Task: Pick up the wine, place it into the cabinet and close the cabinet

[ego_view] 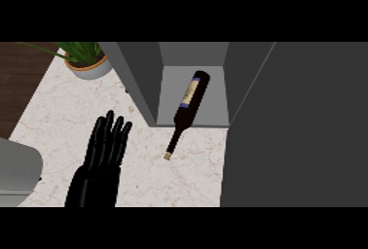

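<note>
Weight, slickness, fragility: we judge the dark glass wine bottle (188,98) best gripped mid-body. Our black left hand (98,168), seven o'clock, lies outstretched, empty.

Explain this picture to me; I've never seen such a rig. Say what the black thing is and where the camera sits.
The camera sits in a humanoid robot's head, looking steeply down at a marble counter. The black shape at lower left is the robot's left hand, fingers straight, holding nothing; its right hand is out of view. The grey box is an open cabinet; the dark panel on the right seems to be its door. A wine bottle lies with its body inside the cabinet and its neck sticking out over the counter. A potted plant stands at top left; a grey object at the left edge I cannot identify.
</note>
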Tool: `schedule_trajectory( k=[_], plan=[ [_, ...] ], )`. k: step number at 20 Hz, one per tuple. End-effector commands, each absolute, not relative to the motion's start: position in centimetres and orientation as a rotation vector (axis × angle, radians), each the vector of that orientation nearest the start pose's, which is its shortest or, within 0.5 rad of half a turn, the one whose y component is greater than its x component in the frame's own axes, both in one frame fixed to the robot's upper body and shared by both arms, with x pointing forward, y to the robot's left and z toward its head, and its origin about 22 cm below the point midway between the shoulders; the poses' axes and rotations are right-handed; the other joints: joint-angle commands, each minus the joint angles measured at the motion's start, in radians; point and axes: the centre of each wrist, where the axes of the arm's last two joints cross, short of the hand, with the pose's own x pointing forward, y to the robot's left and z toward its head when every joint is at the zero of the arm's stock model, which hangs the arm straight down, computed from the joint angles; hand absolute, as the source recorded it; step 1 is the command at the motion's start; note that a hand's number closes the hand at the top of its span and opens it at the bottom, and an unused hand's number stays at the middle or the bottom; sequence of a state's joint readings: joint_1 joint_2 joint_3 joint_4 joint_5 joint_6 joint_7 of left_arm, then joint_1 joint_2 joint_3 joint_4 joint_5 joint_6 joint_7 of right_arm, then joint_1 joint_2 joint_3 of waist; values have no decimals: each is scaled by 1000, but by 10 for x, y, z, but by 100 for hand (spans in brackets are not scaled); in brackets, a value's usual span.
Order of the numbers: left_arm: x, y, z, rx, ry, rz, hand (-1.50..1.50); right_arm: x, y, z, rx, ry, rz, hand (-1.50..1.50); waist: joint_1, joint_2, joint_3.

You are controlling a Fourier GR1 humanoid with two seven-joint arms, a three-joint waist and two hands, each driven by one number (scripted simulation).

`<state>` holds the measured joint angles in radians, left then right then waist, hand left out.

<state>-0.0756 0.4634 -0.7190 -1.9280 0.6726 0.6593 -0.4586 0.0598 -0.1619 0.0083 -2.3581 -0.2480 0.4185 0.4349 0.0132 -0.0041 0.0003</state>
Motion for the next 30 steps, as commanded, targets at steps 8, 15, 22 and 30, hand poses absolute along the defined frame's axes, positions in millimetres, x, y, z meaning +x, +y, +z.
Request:
schedule_trajectory(
  k=[8,15,22,30],
  plan=[
    [133,226,84,-189,-1915,211,-150,125,-215,167,538,-1629,748,150,3,-3,-2],
    [108,263,83,-173,-1944,255,-150,114,-175,178,624,-1664,740,150,7,-5,-3],
    [97,307,79,-141,-1927,246,-150,126,-129,193,604,-1705,796,150,13,-4,-4],
    [83,325,98,-183,-1949,217,-150,148,-60,185,489,-1776,854,150,23,-1,-2]
  ],
)
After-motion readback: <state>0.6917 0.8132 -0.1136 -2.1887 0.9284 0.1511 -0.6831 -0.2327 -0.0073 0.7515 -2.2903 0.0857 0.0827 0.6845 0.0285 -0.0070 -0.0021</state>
